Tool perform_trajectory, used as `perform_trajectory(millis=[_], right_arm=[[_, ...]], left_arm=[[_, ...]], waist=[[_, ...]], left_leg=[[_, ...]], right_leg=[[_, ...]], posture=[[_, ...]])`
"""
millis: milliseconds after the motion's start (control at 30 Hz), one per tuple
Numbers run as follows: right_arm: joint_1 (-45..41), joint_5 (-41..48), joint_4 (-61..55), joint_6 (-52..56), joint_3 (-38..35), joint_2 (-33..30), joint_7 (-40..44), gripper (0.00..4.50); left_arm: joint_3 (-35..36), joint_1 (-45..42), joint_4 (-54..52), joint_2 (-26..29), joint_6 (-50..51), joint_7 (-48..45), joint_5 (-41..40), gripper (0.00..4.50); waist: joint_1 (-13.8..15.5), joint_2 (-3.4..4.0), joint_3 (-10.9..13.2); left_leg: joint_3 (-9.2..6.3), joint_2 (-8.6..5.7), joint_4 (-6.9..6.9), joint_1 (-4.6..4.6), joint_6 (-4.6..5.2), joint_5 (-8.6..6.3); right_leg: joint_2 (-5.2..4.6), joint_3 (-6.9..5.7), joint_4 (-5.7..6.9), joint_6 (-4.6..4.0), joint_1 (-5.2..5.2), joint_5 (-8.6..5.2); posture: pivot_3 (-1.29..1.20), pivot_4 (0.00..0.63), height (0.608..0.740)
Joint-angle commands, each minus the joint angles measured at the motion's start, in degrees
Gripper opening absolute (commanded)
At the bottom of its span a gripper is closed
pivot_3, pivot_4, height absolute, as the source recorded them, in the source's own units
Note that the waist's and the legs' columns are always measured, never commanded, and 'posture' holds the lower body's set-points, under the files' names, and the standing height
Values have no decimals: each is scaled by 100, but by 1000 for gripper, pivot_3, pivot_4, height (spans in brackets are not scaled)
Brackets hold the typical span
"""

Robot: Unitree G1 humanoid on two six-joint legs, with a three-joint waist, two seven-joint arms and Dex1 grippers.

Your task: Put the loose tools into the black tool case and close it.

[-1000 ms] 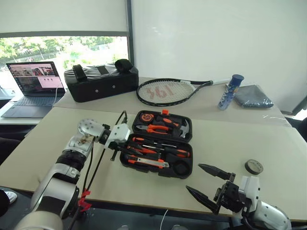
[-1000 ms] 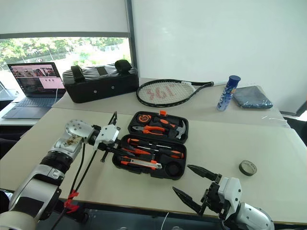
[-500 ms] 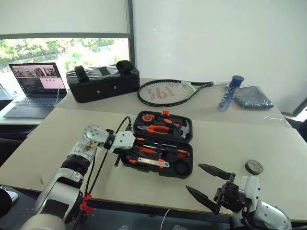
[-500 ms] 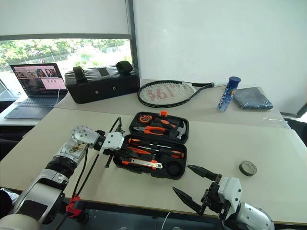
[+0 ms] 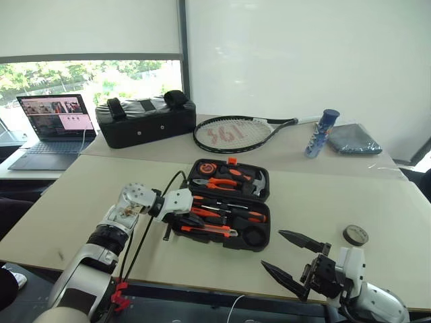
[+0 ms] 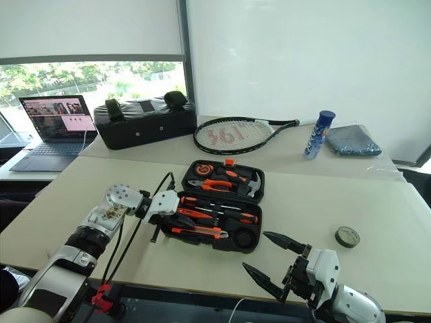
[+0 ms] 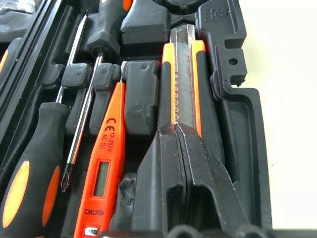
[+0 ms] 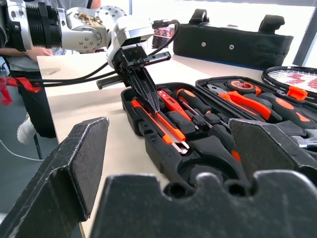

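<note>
One black tool case [image 5: 229, 205] lies open near the middle of the table [image 5: 81, 195]. In its front half I count two screwdrivers [image 7: 34, 163], one slim orange tester [image 7: 101, 168] and one utility knife [image 7: 184, 84], each in its own slot. The round slot at the front corner is empty. One black tape roll [image 5: 355, 234] lies on the table, well apart from the case, on the robot's right. The left gripper [image 8: 151, 101] has its two fingers pressed together, with the tips on the knife. The right gripper [image 5: 289, 259] hovers near the table's front edge, its fingers spread wide and holding nothing.
</note>
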Motion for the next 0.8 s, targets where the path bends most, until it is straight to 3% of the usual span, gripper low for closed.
perform_trajectory(millis=[33,167,267,367,500,700,733,800], right_arm=[[109,143,-224,-123,-288,-79,-1,4500],[487,398,-413,5,-756,-189,-48,4500],[1042,667,-510,111,-1302,-300,-5,4500],[1618,646,-308,-131,-1919,-231,81,4500],[2170,461,333,-609,-2790,63,51,4500],[2528,219,853,-739,-3097,154,135,4500],[2474,132,835,-599,-3116,46,34,4500],[2249,150,729,-134,-3177,-295,-151,4500]], left_arm=[[-68,330,21,-61,-290,-175,-24,47],[552,491,-470,-6,-75,-486,-923,47],[1138,578,-1050,186,941,-559,-1763,47],[1550,789,-1671,528,1696,-393,-2178,797],[2081,1440,-2318,981,1923,-284,-2463,2146],[2454,2112,-2370,1320,1886,-359,-2601,4261],[2491,2195,-2389,1352,1968,-384,-2670,4491],[2520,2338,-2500,1371,2062,-399,-2747,4491]], waist=[[2,1,-6],[-3,0,-5],[-6,-6,1],[-22,-12,5],[-52,-9,4],[-40,-7,9],[-38,-7,9],[-71,-3,10]], left_leg=[[0,0,0,0,0,0],[1,2,-2,-7,0,-1],[-1,3,-7,-25,2,-2],[-6,7,-7,-46,2,-2],[-1,9,-10,-37,2,-2],[7,19,-19,-12,1,-4],[8,21,-19,-12,1,-4],[13,21,-18,-11,1,-4]], right_leg=[[0,0,-1,0,1,0],[0,1,-5,-1,-6,-2],[0,-2,-11,-3,-21,-1],[2,-7,-10,-3,-39,-1],[1,-4,-18,-3,-32,-2],[-2,-3,-25,-27,-17,-19],[-2,-3,-25,-57,-17,-36],[-4,1,-24,-57,-17,-36]], posture=[[0,150,740],[0,150,740],[0,150,740],[0,150,740],[0,150,740],[0,150,740],[0,150,740],[0,150,740]])
